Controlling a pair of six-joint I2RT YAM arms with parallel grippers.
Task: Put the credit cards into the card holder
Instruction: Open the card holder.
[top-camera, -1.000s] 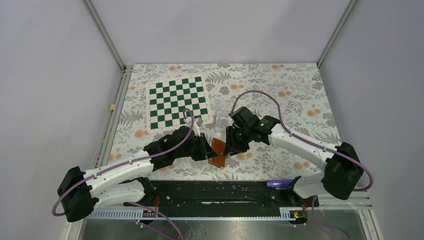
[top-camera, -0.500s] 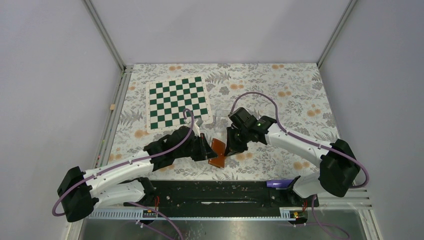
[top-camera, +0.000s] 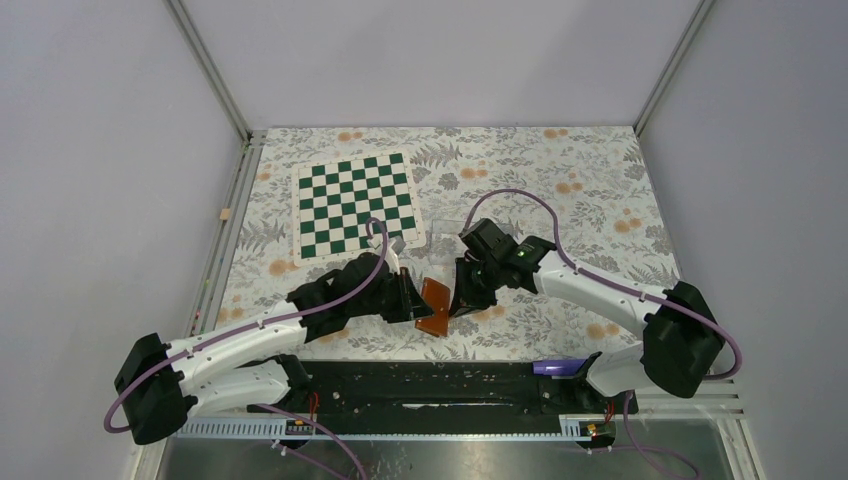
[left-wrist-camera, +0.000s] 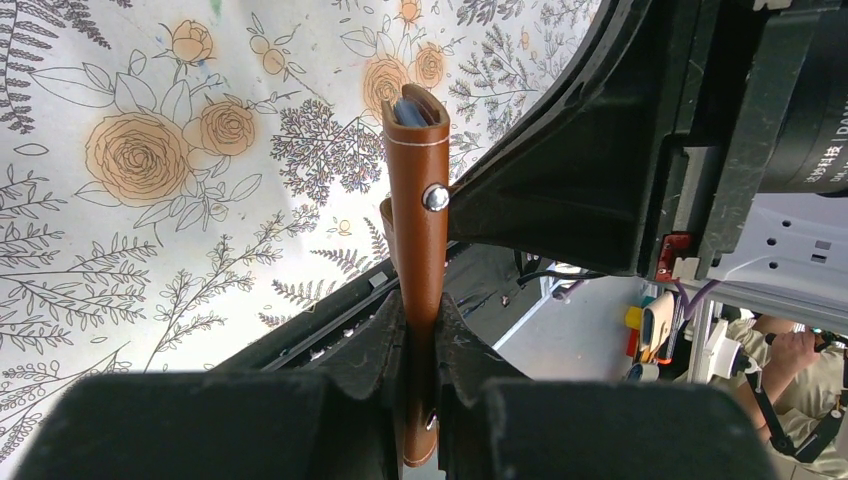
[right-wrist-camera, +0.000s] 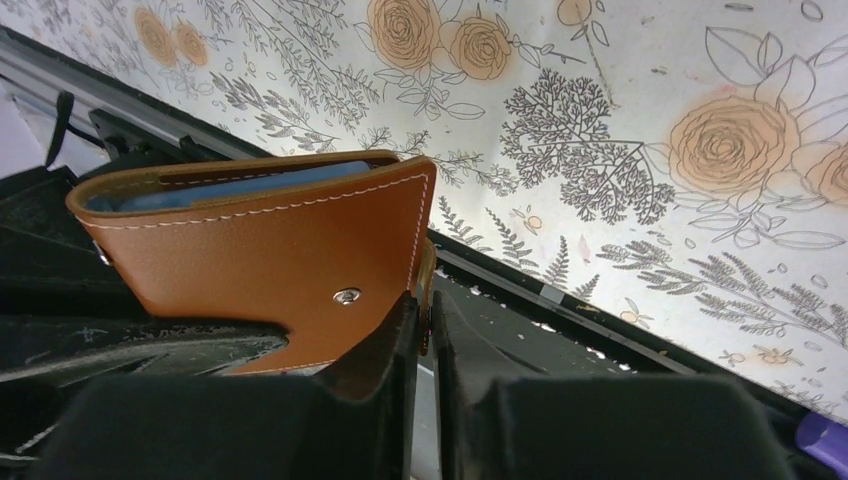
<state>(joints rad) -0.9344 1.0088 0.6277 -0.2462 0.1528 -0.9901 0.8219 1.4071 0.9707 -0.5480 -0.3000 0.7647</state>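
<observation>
The brown leather card holder (top-camera: 436, 305) hangs in the air between my two grippers, above the near middle of the table. My left gripper (top-camera: 415, 297) is shut on its body; in the left wrist view the card holder (left-wrist-camera: 418, 200) stands edge-on out of the left gripper (left-wrist-camera: 421, 340), snap button showing. My right gripper (top-camera: 460, 297) is shut on its thin flap edge; the right wrist view shows the card holder (right-wrist-camera: 270, 255) side-on above the right gripper (right-wrist-camera: 424, 325), with pale blue sleeves (right-wrist-camera: 230, 190) inside. No black credit cards are in view.
A green and white chessboard mat (top-camera: 355, 203) lies at the back left. A clear plastic box (top-camera: 440, 235) sits just behind the grippers. The black base rail (top-camera: 430, 385) runs along the near edge. The floral cloth (top-camera: 590, 190) covers the table.
My right arm has shifted slightly, its wrist a little closer to the near edge. The card holder stays gripped by my left gripper in nearly the same place, and my right gripper has closed on it. The left arm has not moved.
</observation>
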